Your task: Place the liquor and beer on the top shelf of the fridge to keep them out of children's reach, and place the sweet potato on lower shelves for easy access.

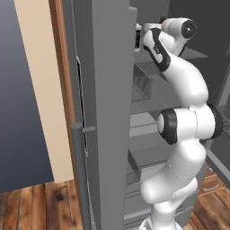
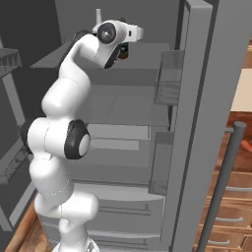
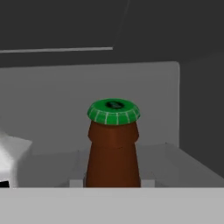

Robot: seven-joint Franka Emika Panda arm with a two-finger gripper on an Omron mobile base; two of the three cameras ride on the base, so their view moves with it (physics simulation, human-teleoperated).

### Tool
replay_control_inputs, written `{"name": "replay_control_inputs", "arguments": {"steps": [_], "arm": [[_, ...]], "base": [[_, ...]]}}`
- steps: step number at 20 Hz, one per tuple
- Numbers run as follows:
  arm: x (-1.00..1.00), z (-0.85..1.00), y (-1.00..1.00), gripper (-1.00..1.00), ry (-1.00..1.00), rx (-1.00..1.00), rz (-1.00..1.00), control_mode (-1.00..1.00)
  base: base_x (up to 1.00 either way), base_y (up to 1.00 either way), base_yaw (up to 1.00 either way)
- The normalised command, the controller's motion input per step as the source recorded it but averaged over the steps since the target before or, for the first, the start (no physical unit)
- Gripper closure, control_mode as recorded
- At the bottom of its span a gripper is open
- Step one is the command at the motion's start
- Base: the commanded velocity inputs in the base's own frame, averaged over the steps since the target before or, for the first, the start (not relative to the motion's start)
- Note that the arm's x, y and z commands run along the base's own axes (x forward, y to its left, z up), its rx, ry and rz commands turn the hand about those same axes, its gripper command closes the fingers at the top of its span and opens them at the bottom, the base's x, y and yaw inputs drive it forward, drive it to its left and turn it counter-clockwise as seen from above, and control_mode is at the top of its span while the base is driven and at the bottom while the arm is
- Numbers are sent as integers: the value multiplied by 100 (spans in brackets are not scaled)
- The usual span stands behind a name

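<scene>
My arm reaches high into the open fridge (image 1: 108, 112), at the level of the top shelf (image 2: 147, 61). The gripper (image 2: 123, 53) is shut on the beer (image 3: 113, 144), a brown bottle with a green cap whose neck rises in the middle of the hand view. A dark bit of the beer (image 2: 125, 48) shows under the hand in the right base view. The liquor (image 1: 137, 38), white with a black label, stands just left of the hand; its pale edge (image 3: 11, 159) also shows in the hand view. The sweet potato shows in part at the right edge of the right base view.
The open fridge door (image 2: 197, 123) with its long handle (image 2: 224, 182) stands to the right. Lower shelves with translucent drawer fronts (image 2: 118, 135) lie below the hand. Door bins (image 2: 170, 78) hang close beside the arm. The fridge's back wall (image 3: 87, 87) is right behind the bottle.
</scene>
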Motion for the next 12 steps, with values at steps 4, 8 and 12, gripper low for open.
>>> {"name": "replay_control_inputs", "arguments": {"steps": [4, 8, 12], "arm": [[61, 0, 0, 100, 0, 0, 0, -100], [59, 0, 0, 100, 0, 0, 0, -100], [42, 0, 0, -100, 0, 0, 0, -100]], "base": [[0, 0, 0], [0, 0, 0], [0, 0, 0]]}}
